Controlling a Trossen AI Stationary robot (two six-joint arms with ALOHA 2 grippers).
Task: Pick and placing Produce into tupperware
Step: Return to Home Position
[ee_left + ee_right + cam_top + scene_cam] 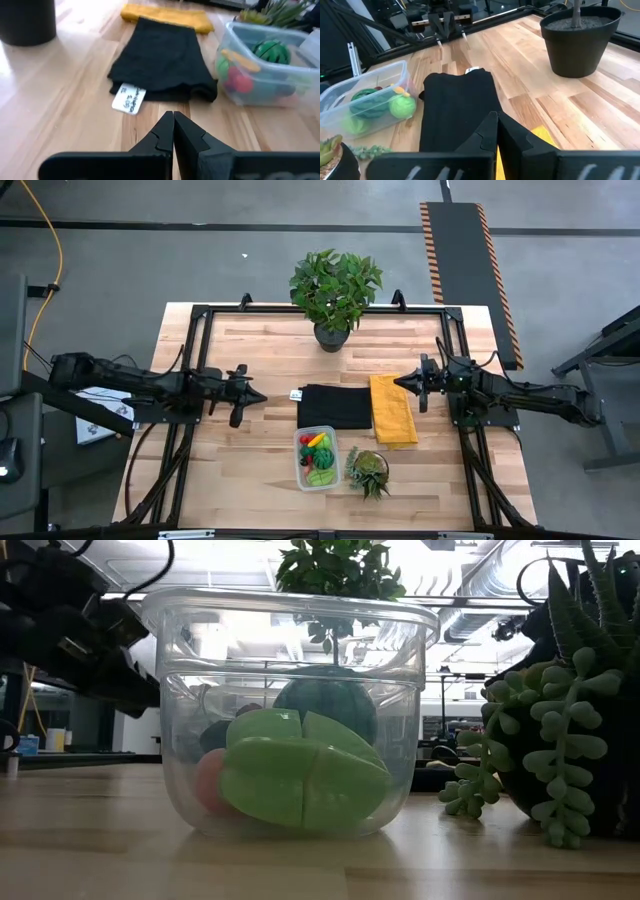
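Return home with left claw [258, 395] and right claw [402, 383] clenched, empty.
Pull back level above the counter [240, 465], clear of the black cloth [335, 407]; leave the tub [297, 465] near the front edge, produce [318, 455] inside, undisturbed.

High view straight down; low view level, hard against tupperware [400, 710] — both wrists share black cloth [162, 60].

Both dark arms extended level, tips facing each other, well apart. Left dark two-finger gripper [258, 395]: fingers pressed together, empty. Right dark two-finger gripper [403, 383]: same.
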